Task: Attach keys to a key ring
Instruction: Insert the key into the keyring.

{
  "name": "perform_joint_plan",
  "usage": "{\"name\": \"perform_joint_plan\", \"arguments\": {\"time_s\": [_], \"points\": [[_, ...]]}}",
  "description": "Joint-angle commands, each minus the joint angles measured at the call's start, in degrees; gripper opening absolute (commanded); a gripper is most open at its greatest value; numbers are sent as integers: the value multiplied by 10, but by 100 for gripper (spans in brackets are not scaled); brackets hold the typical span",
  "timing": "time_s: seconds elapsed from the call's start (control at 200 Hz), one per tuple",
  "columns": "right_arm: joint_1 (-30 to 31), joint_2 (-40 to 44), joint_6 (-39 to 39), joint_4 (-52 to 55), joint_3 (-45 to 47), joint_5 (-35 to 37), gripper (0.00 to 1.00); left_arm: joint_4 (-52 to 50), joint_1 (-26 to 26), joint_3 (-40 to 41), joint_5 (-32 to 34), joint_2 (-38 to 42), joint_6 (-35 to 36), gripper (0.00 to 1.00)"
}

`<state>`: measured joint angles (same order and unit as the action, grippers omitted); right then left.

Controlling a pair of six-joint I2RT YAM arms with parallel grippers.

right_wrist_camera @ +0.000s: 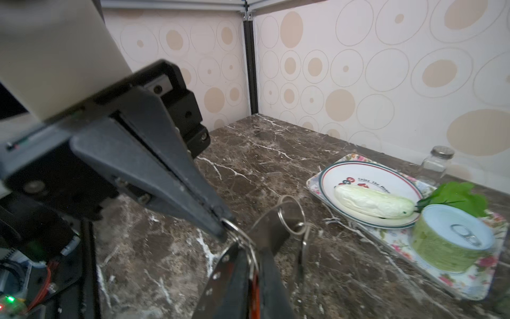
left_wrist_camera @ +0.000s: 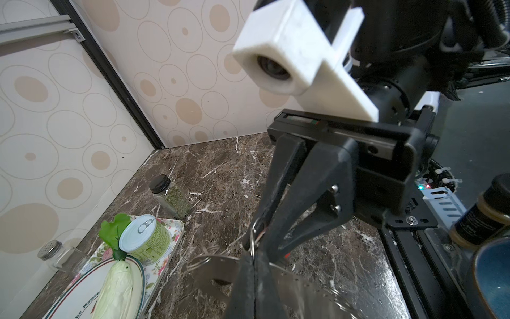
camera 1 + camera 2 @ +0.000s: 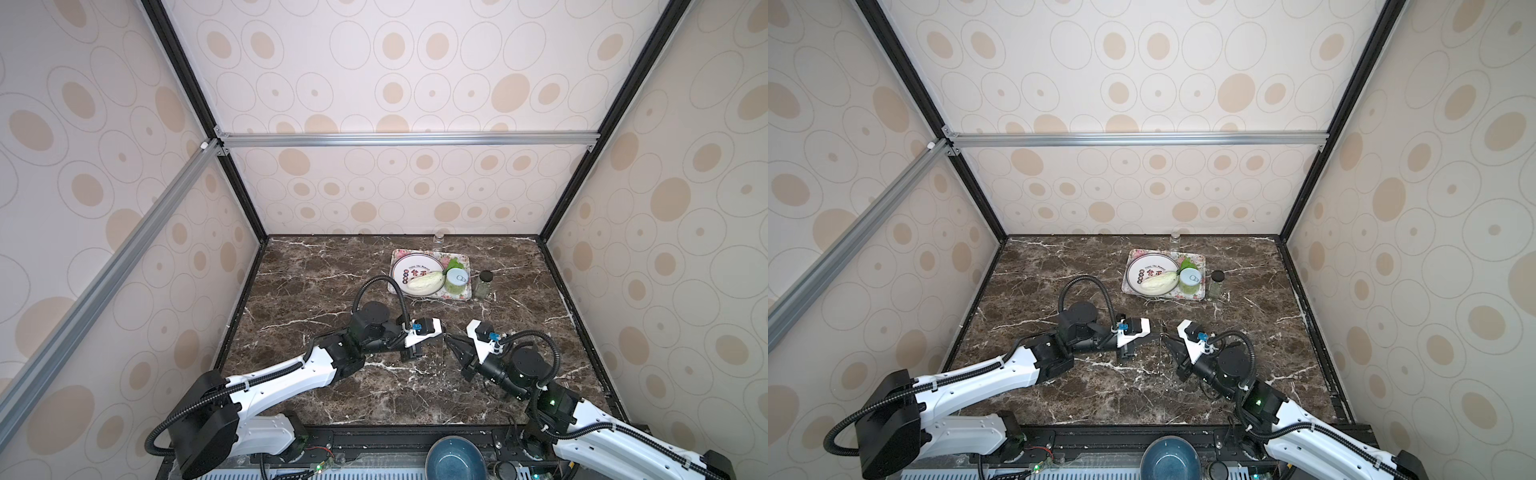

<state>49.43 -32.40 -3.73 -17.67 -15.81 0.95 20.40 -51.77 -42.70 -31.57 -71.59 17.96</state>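
The key ring (image 2: 218, 269) is a flat grey plate with small holes along its rim, held above the marble top. My left gripper (image 2: 254, 262) is shut on a thin wire loop; thin wire loops (image 1: 292, 215) hang from the plate (image 1: 271, 234). My right gripper (image 1: 252, 265) meets it tip to tip and is shut on a key, a red tag (image 1: 254, 292) whose wire loop reaches my left fingertips. A red sliver (image 2: 287, 255) of the tag shows behind the right fingers. In both top views the left gripper (image 3: 443, 333) (image 3: 1160, 332) and the right gripper (image 3: 448, 337) (image 3: 1165, 336) touch at mid-table.
A floral tray (image 3: 465, 259) at the back holds a plate (image 3: 401, 270), a cabbage (image 3: 424, 284) and a green can (image 3: 457, 280). A herb jar (image 3: 484, 284) stands beside it and a glass shaker (image 3: 439, 237) by the back wall. A blue bowl (image 3: 455, 459) sits at the front edge.
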Motion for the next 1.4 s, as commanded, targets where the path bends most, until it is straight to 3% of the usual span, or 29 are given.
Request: {"name": "perform_joint_plan", "arguments": {"time_s": [0.0,0.235,0.32,0.485,0.83,1.39], "points": [[-2,5,-2,-16,4,2,1,10,-5,-28,-8,2,14,0],[-2,13,-17,-8,6,56,0,89,-5,25,35,33,13,0],[-2,18,-19,-3,5,69,0,96,-5,31,43,37,13,23],[-2,17,-17,11,-1,79,0,90,-5,24,64,27,13,39],[-2,-6,-21,35,-18,100,0,-21,-5,-57,70,-48,27,37],[-2,-20,-25,42,-22,114,0,-13,-5,-50,62,-40,24,40]]}}
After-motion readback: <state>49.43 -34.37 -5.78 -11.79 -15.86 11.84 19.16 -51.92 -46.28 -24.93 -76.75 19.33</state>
